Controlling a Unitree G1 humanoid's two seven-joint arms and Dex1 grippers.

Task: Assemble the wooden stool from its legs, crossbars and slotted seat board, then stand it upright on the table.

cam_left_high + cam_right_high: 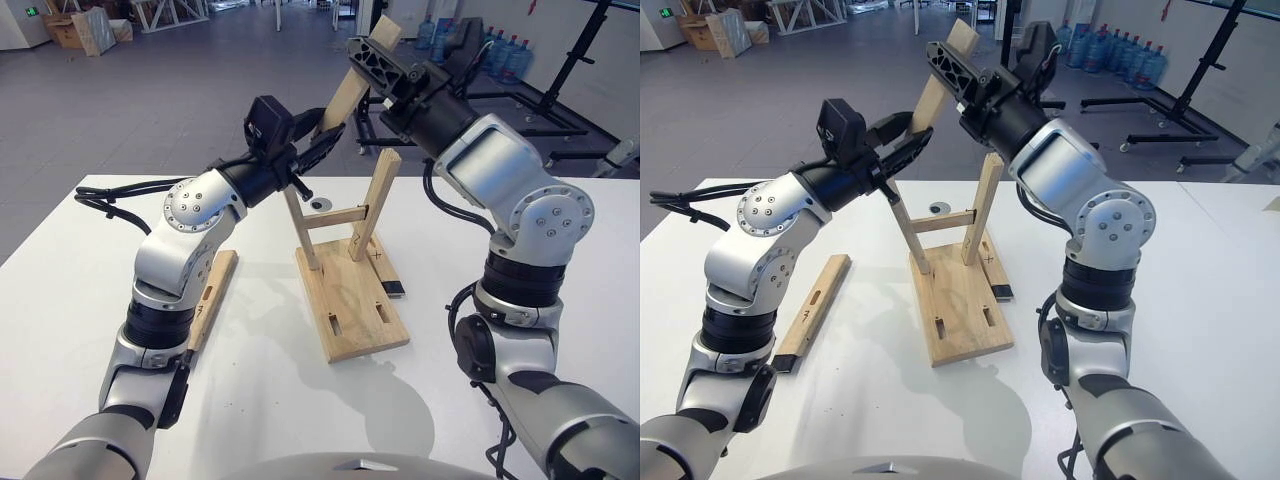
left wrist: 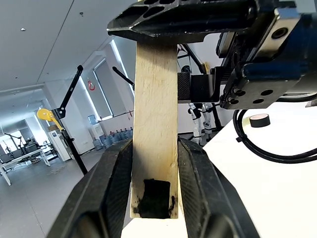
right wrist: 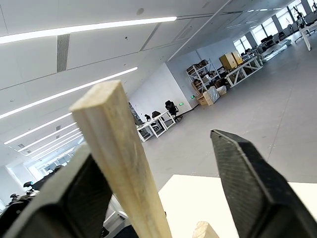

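near edge first: loose leg (image 1: 212,298) lies flat on the table, well left of the seat board (image 1: 355,325), slots facing up, nobody touching it. seat board lies flat, slot side up, mid-table. black-tipped end of another loose leg just beside its right edge. at the board's far end two legs stand in their slots, one on the left (image 1: 300,228), one on the right (image 1: 376,200), both tilted a little, joined by a crossbar (image 1: 335,218). above and beyond the board a third leg (image 1: 348,95) hangs in the air, slanted. left gripper (image 1: 332,132) is clamped on its lower part, both fingers pressed to the wood in the left wrist view. right gripper (image 1: 360,52) sits at the upper end with its fingers spread: the wood leans on one finger, a plain gap to the other. judgement: roughly half done. two legs and one crossbar seated; the raised leg, the loose legs and any further crossbars remain to fit, and after that the stool must be turned over onto its feet.
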